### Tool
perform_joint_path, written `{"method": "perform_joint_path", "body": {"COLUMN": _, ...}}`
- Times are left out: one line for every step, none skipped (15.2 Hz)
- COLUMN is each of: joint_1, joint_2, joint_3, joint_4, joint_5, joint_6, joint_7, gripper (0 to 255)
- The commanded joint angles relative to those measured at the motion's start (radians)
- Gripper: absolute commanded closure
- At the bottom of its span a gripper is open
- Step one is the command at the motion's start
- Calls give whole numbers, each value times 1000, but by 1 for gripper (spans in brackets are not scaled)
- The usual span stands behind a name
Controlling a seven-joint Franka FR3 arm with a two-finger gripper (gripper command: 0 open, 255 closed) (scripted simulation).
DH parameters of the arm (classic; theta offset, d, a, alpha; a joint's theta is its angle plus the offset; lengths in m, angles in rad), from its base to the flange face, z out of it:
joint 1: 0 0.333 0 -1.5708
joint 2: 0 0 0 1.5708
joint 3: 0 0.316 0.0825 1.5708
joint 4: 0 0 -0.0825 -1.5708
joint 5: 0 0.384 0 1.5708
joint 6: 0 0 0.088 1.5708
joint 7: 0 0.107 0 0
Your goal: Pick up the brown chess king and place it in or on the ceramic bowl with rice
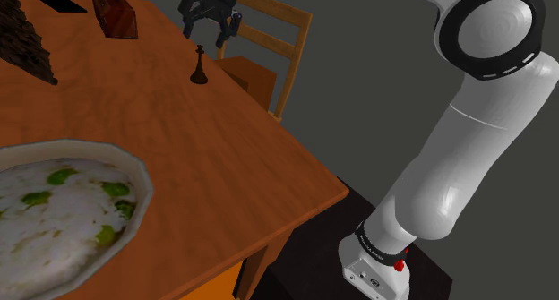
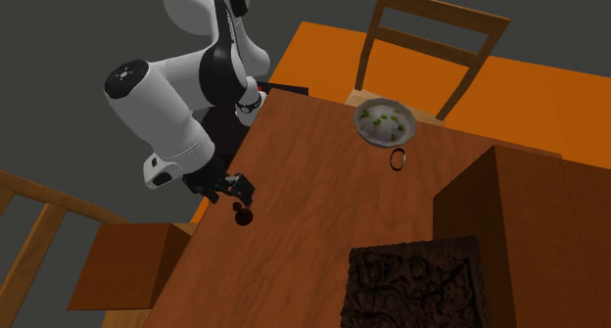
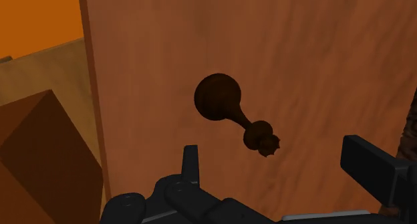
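Chess king (image 1: 200, 65) stands upright; end effector (image 1: 209, 31) seemingly just above

A home dining spot, as I read it from my station.

I see a wooden worktop (image 1: 224, 164) with plain slat-backed wooden chairs drawn up to it, one (image 2: 443, 11) at the end by the food and another (image 1: 251, 74) along its side. On it sit a bowl of rice (image 1: 141, 184) flecked with green and a dark chess king (image 1: 200, 65). The floor (image 2: 323, 52) is orange and the walls (image 1: 358, 92) are plain grey.
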Motion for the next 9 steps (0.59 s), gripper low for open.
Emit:
{"method": "perform_joint_path", "body": {"joint_1": 3, "joint_2": 4, "joint_3": 2, "joint_4": -19, "joint_5": 0, "joint_6": 24, "joint_7": 0, "gripper": 0}}
{"method": "perform_joint_path", "body": {"joint_1": 4, "joint_2": 7, "joint_3": 3, "joint_4": -29, "joint_5": 0, "joint_6": 37, "joint_7": 0, "gripper": 0}}
{"method": "perform_joint_path", "body": {"joint_1": 7, "joint_2": 11, "joint_3": 5, "joint_4": -44, "joint_5": 0, "joint_6": 56, "joint_7": -1, "gripper": 0}}
{"method": "perform_joint_path", "body": {"joint_1": 7, "joint_2": 11, "joint_3": 5, "joint_4": -44, "joint_5": 0, "joint_6": 56, "joint_7": -1, "gripper": 0}}
{"method": "perform_joint_path", "body": {"joint_1": 7, "joint_2": 11, "joint_3": 5, "joint_4": -44, "joint_5": 0, "joint_6": 56, "joint_7": -1, "gripper": 0}}
{"method": "perform_joint_path", "body": {"joint_1": 7, "joint_2": 11, "joint_3": 5, "joint_4": -44, "joint_5": 0, "joint_6": 56, "joint_7": -1, "gripper": 0}}
{"method": "perform_joint_path", "body": {"joint_1": 7, "joint_2": 11, "joint_3": 5, "joint_4": -44, "joint_5": 0, "joint_6": 56, "joint_7": -1, "gripper": 0}}
{"method": "perform_joint_path", "body": {"joint_1": 7, "joint_2": 11, "joint_3": 5, "joint_4": -44, "joint_5": 0, "joint_6": 56, "joint_7": -1, "gripper": 0}}
{"method": "perform_joint_path", "body": {"joint_1": 7, "joint_2": 11, "joint_3": 5, "joint_4": -44, "joint_5": 0, "joint_6": 56, "joint_7": -1, "gripper": 0}}
